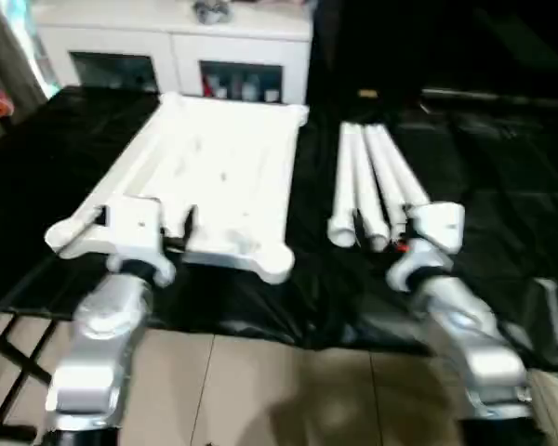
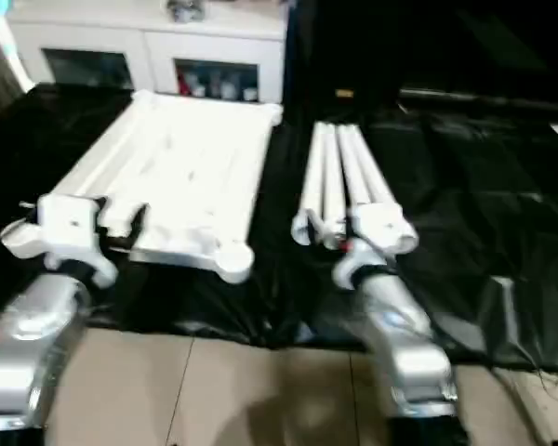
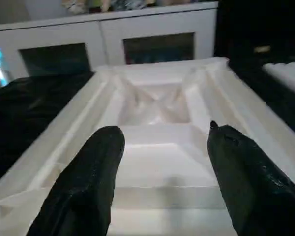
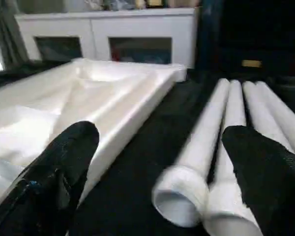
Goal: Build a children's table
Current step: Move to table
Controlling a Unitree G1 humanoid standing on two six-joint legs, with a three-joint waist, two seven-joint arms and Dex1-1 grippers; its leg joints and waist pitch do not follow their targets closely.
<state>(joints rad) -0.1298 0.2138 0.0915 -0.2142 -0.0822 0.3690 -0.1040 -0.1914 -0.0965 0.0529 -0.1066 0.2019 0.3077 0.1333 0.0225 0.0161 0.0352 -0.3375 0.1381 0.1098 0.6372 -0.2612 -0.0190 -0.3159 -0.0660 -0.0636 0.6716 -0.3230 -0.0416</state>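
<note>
Tabletop (image 1: 214, 177) lies underside up on the black-covered table (image 1: 502, 186); bundled legs (image 1: 367, 181) lie just beside it, on the right. Left pincer (image 3: 162, 162) hangs open over its near edge; right pincer (image 4: 157, 162) gapes wide above the legs' flared ends

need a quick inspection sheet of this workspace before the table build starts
surface: black cover over the work table, wrinkled.
job's things: white tabletop lying underside up on the left; bundle of white legs lying side by side to its right.
clutter: nothing seen.
grippers: left gripper open over the tabletop's near end; right gripper open at the legs' near ends; neither holds anything.
cables: thin dark wires at the table's near right edge.
surroundings: white cabinet behind the table; pale floor in front.
</note>
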